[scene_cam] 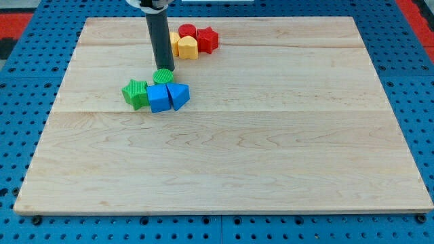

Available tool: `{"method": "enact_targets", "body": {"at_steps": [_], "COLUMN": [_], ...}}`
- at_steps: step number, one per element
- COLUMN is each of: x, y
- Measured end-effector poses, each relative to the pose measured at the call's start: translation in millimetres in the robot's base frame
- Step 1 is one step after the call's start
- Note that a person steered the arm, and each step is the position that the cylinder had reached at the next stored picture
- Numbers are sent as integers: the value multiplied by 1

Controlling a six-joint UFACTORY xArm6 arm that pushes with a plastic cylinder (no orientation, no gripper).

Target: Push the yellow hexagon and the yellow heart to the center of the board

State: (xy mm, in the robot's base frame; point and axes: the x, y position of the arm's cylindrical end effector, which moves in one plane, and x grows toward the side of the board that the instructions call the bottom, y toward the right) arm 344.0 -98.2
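The yellow heart [188, 47] lies near the board's top edge, left of centre. A second yellow block, the yellow hexagon [173, 43], sits just left of it, partly hidden by the rod. My tip [165, 70] is below and left of the yellow blocks, just above the green round block [163, 76]. The rod rises from it to the view's top.
A red round block [187, 31] and a red star [207, 39] touch the yellow blocks on the upper right. A green star [135, 93], a blue cube [159, 97] and a blue triangular block [178, 95] cluster below my tip. The wooden board [271, 149] lies on a blue pegboard.
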Motion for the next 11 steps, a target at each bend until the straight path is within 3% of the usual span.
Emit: {"method": "enact_targets", "body": {"at_steps": [4, 8, 10, 11], "x": [-18, -18, -57, -76], "y": [-10, -104, -137, -121]}}
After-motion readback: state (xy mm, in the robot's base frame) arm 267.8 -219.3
